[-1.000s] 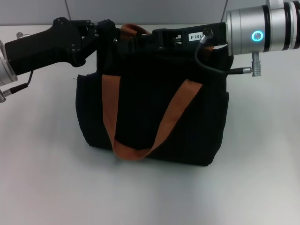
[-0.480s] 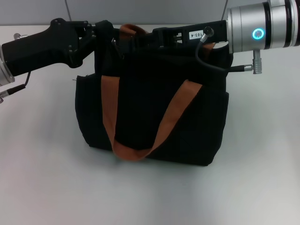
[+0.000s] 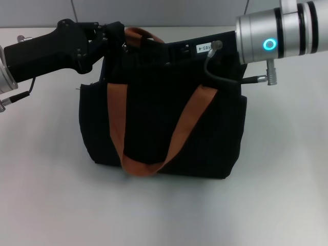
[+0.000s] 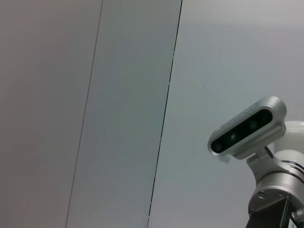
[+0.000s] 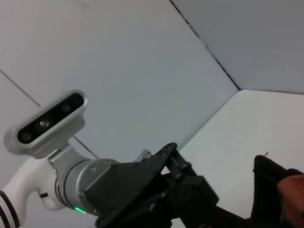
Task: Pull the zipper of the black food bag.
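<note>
At the left gripper [image 3: 114,32], which meets the top left corner of the black food bag [image 3: 159,118], you cannot tell how far the jaws stand apart or what they hold, since black fingers merge with black fabric. The right gripper [image 3: 177,50] lies along the bag's top edge, right of the left gripper; its jaws are likewise hidden against the bag. You cannot make out the zipper pull on that top edge. The bag stands upright on the white table [image 3: 46,195], one orange strap handle [image 3: 154,130] looping down its front face and another [image 3: 139,35] rising at the top beside the left gripper. In the right wrist view the left gripper [image 5: 190,183] shows beside a bag corner [image 5: 273,190].
</note>
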Controlling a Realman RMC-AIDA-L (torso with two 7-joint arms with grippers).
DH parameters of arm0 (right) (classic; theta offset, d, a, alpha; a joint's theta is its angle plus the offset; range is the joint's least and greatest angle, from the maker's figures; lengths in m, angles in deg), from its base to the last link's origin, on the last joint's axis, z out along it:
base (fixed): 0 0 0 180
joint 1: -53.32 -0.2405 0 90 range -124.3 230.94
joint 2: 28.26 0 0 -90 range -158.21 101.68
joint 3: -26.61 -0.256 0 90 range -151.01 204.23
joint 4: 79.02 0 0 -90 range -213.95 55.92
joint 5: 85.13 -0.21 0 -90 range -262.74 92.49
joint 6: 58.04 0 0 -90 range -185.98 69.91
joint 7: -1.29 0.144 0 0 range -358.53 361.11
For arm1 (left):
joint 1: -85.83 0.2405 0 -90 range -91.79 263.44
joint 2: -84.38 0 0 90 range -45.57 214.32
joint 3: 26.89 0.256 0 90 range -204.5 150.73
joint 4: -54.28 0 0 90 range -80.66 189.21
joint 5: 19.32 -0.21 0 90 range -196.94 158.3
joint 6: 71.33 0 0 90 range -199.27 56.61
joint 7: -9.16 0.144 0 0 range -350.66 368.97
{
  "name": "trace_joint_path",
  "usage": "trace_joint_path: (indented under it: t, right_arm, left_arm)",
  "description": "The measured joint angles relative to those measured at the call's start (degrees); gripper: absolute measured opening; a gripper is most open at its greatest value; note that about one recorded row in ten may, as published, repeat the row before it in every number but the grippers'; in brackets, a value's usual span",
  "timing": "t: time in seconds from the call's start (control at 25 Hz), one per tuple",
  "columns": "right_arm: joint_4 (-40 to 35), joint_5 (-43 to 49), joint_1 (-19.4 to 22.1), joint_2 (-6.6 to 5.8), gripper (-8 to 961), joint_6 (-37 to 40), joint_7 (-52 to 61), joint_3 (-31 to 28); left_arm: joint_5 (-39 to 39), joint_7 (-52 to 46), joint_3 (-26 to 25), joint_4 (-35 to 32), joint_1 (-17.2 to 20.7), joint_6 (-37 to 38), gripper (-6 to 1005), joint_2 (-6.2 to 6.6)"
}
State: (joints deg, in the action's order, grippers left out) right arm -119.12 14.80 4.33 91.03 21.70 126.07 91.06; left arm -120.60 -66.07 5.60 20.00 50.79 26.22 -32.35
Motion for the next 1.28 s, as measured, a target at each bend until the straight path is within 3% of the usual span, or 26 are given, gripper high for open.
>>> trace_joint_path:
  t: [0.8,1.0,1.28]
  right_arm:
    - [-1.38,-1.11,0.75,0.06,246,2.65,0.56,-0.29]
    - [-1.38,-1.13,0.91,0.06,24,2.51,0.57,-0.29]
    - [-1.52,-1.17,1.34,0.04,-1,2.22,0.58,-0.29]
  left_arm:
    - [0.09,-0.45,0.07,-0.01,0.21,-0.57,24,-0.08]
    - [0.09,-0.45,0.18,-0.01,0.29,-0.47,24,-0.2]
    - [0.09,-0.45,-0.02,0.0,0.32,-0.44,25,-0.21]
